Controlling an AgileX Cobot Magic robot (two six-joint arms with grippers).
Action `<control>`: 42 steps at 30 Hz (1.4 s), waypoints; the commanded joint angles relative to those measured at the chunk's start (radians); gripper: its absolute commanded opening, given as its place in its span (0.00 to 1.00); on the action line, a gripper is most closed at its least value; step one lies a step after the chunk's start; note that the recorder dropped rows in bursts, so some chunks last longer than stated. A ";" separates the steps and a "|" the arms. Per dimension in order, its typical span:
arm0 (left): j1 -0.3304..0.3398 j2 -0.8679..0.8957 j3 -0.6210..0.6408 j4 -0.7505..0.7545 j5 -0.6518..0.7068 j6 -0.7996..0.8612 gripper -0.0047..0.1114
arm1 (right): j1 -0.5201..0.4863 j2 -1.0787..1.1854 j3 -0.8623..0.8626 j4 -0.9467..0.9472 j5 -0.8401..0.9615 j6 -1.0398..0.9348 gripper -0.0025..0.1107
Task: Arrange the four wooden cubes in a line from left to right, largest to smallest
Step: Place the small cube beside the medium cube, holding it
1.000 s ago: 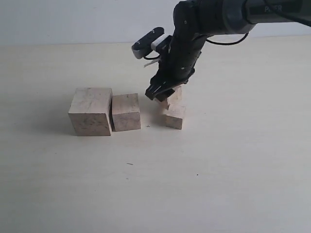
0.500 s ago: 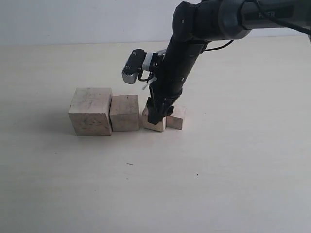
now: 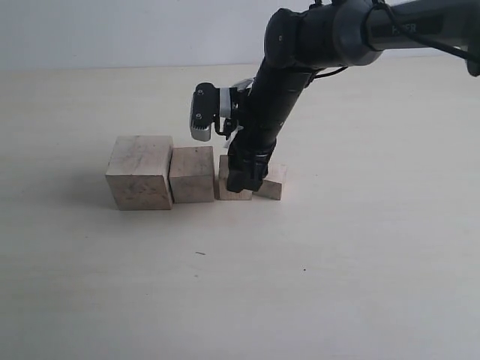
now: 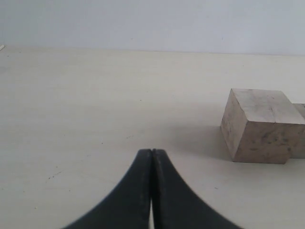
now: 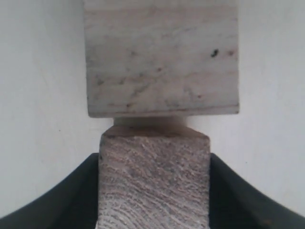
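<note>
The third cube [image 3: 225, 187], pale bare wood with a faint speckle, stands on the worktop [image 3: 337, 262] clamped between the curved black fingers [image 5: 62, 200] of the right gripper [image 3: 244, 182], which comes down on it steeply from above. In the right wrist view its upper face [image 5: 153, 181] shows rough, arcing grain, and the fingers press flat on two opposite sides. Ahead of it is the second cube [image 5: 161, 57], smoother, streaked with grey and marked by one dark fleck. Only a thin shadowed seam parts the two, and I cannot tell whether they touch. The row lies about midway between the far and near edges of the worktop, left of its centre. The largest cube [image 3: 139, 172] is nearest the left edge, the second cube [image 3: 192, 174] is close against it, then comes the held one, and the smallest cube [image 3: 274, 186] is just beside the gripper toward the right edge. All four are square-edged and matte. The left gripper [image 4: 151, 160] is clenched on nothing, its dark tapered fingers pressed together well above bare worktop. The largest cube [image 4: 262, 126] stands well apart from it.
</note>
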 commanded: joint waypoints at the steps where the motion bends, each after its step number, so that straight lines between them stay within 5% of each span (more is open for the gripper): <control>1: -0.005 -0.005 0.004 0.002 -0.012 0.001 0.04 | -0.002 0.054 0.006 -0.001 -0.081 -0.012 0.02; 42: -0.005 -0.005 0.004 0.002 -0.012 0.001 0.04 | -0.002 0.054 0.006 0.017 -0.033 -0.109 0.02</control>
